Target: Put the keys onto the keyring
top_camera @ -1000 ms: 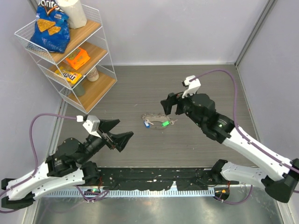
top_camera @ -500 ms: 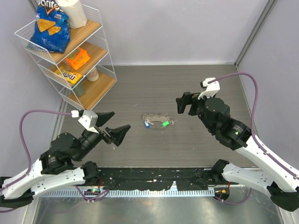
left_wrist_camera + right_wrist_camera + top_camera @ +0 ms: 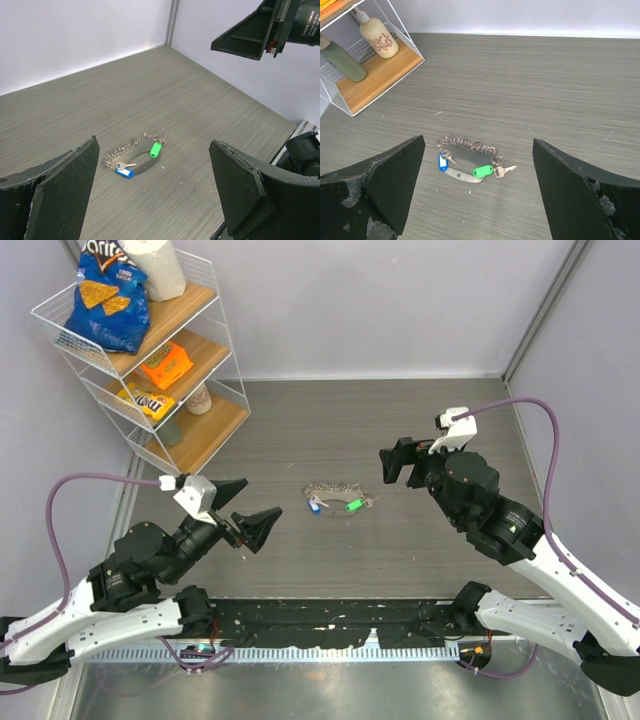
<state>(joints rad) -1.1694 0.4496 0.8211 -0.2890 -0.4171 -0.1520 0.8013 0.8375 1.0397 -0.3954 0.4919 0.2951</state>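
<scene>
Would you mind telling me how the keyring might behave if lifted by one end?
The keyring looks like small linked loops lying curved, so it would probably droop. The green key and blue key seem attached, so they would likely dangle and swing.

The keyring lies mid-table with bare table on every side, so a gripper could come at it from left, right, near or far. The left gripper hangs to its near left and the right gripper to its far right, both apart from it with jaws spread wide. The wire rack stands in the far left corner, well apart. Walls close the far, left and right edges
</scene>
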